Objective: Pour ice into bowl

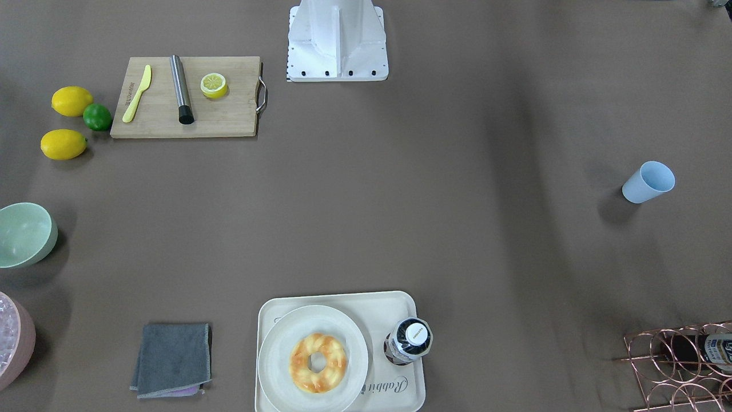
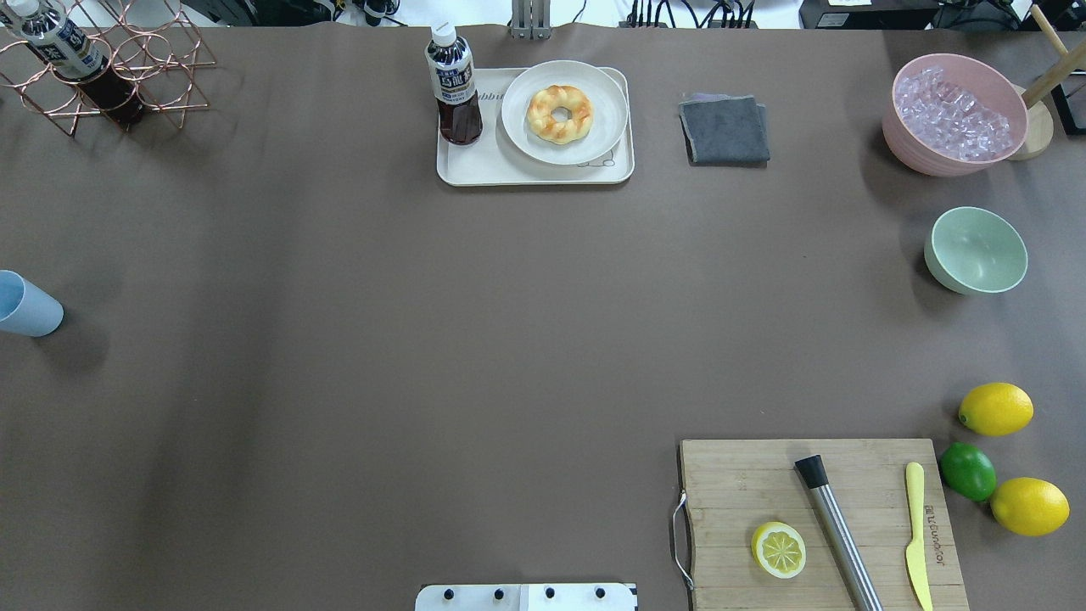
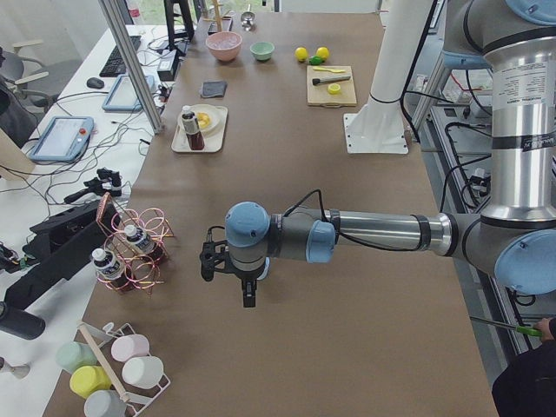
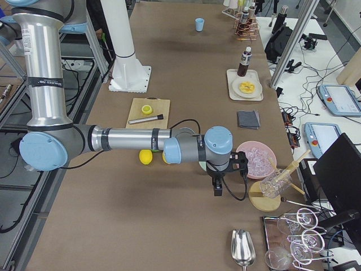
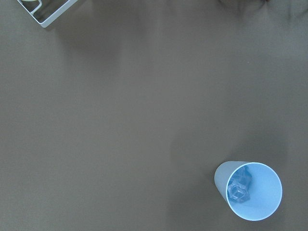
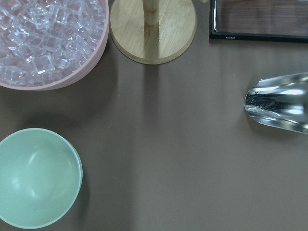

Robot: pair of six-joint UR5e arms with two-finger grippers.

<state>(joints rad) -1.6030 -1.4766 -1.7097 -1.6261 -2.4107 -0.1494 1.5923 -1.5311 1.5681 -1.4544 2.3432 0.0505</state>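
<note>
The pale mint-green bowl [image 2: 976, 250] stands empty near the table's right edge, also in the front view [image 1: 23, 234] and the right wrist view [image 6: 36, 178]. A light blue cup [image 2: 25, 305] stands at the left edge; the left wrist view shows a few clear ice cubes [image 5: 239, 185] inside the cup [image 5: 250, 192]. My left gripper [image 3: 249, 294] hangs above the table near the cup's end. My right gripper [image 4: 218, 189] hangs near the bowl and the pink tub. Both show only in side views, so I cannot tell whether they are open or shut.
A dusty-pink tub [image 2: 954, 114] full of ice stands behind the bowl, next to a wooden stand [image 6: 153, 29] and a metal scoop [image 6: 279, 103]. A cutting board [image 2: 819, 522], lemons, a lime, a doughnut tray [image 2: 534, 170], a grey cloth [image 2: 724, 127] and a copper rack [image 2: 110, 68] lie around.
</note>
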